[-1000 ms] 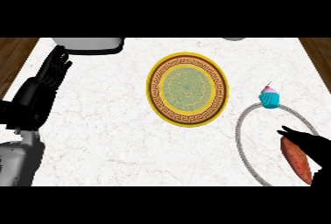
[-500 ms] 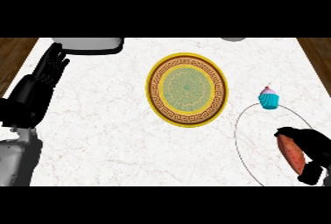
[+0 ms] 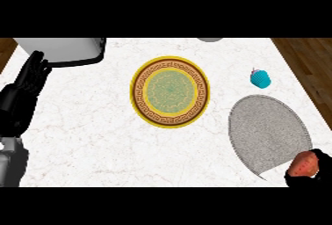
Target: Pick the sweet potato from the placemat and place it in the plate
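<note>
Plate point(image 3: 138, 77) holds nothing — right hand point(image 3: 315, 173) grips the sweet potato point(image 3: 302, 166); left hand point(image 3: 27, 83) rests open.

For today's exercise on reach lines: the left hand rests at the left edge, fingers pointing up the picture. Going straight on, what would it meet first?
Probably the grey box-like object just beyond the left hand's fingertips, though depth is unclear; it might pass beneath or beside it.

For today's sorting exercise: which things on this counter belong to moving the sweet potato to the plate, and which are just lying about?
Belongs to the job:
- sweet potato, held in the right hand
- placemat, grey
- plate, yellow-rimmed

Just lying about:
- cupcake, teal, beyond the placemat
- left hand, resting open at the left edge
- grey appliance, top left
</note>
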You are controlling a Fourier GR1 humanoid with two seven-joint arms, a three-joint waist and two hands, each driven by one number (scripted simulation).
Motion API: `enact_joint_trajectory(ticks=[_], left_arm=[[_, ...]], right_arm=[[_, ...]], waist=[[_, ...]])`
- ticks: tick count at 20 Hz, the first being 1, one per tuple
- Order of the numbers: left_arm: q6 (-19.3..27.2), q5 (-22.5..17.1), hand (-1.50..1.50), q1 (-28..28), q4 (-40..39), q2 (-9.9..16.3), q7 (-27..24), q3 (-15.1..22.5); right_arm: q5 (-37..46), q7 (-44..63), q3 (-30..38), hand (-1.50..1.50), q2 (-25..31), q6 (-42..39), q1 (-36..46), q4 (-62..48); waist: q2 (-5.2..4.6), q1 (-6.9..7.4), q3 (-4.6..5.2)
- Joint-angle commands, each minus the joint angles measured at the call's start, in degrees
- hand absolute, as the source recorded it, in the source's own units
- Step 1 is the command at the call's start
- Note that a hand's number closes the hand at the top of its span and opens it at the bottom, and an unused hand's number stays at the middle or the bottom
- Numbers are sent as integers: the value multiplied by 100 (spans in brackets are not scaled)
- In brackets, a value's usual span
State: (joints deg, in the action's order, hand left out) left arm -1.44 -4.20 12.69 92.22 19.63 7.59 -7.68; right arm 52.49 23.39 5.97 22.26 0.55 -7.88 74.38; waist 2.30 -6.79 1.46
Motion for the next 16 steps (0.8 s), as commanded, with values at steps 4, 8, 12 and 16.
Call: enact_joint_trajectory(ticks=[4,8,12,16], left_arm=[[-64,-47,0,-28,160,68,21,-39],[-49,-7,0,6,177,-55,-13,93],[-276,-63,0,-194,89,8,-283,82],[-179,48,0,-39,228,-188,-46,369]], right_arm=[[1196,1999,-256,150,-1111,1297,-1196,1703],[1893,2537,-1095,150,-1831,1446,-1765,3230],[2902,2919,-2088,150,-2158,1241,-1620,4516],[3783,3633,-3378,150,-2215,1512,-1114,4888]], waist=[[-92,121,-87],[-124,262,-101],[-159,503,-95],[-187,641,-125]])
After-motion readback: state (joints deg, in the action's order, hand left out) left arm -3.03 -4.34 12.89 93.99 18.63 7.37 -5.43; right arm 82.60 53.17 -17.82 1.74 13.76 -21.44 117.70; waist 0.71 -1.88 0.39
